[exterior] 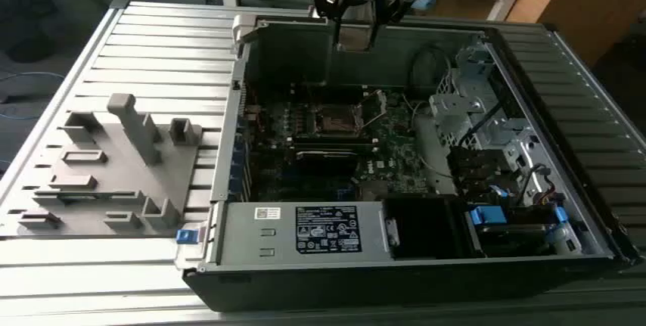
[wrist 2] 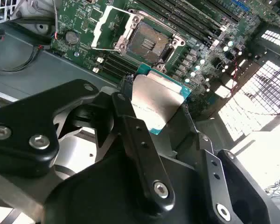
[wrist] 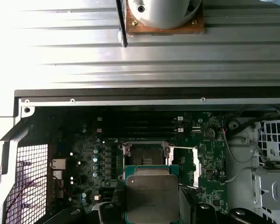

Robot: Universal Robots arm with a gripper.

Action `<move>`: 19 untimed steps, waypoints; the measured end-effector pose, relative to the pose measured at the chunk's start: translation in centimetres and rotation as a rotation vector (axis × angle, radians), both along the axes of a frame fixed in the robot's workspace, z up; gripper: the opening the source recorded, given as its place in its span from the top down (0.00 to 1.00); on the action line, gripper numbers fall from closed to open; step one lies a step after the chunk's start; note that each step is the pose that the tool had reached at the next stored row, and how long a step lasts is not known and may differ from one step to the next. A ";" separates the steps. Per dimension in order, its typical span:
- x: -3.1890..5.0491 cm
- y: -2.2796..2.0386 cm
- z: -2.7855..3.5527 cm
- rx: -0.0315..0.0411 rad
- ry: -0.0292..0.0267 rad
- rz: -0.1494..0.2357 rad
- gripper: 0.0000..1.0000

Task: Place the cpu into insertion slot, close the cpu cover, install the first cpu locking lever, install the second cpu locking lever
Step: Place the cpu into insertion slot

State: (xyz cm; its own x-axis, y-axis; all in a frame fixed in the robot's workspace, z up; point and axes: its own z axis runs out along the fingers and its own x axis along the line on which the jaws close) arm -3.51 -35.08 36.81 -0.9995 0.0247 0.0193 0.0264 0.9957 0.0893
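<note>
Clamped on the cpu (wrist: 152, 196), with the gripper (exterior: 356, 35) high over the far side of the open case (exterior: 242, 190), well above the insertion slot (wrist 2: 150, 42). Could land skewed if tilted in that pinch, damaging socket contacts or catching the opened cpu cover (wrist 2: 108, 28).

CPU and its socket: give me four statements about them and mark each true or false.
1. The gripper is shut on the cpu. True.
2. The cpu sits in the insertion slot. False: it is held above the board, and the slot is empty.
3. The cpu cover is closed over the slot. False: it stands swung open beside the slot.
4. The computer case lies open with the motherboard exposed. True.
</note>
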 end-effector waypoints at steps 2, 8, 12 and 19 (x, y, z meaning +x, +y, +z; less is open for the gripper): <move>0.00 0.00 0.00 0.0000 0.0000 0.000 0.46; 0.00 0.00 0.00 0.0000 0.0000 0.000 0.46; 0.00 0.00 -0.06 0.0002 -0.0001 0.000 0.46; -0.03 0.00 -0.62 0.0001 0.0000 0.000 0.46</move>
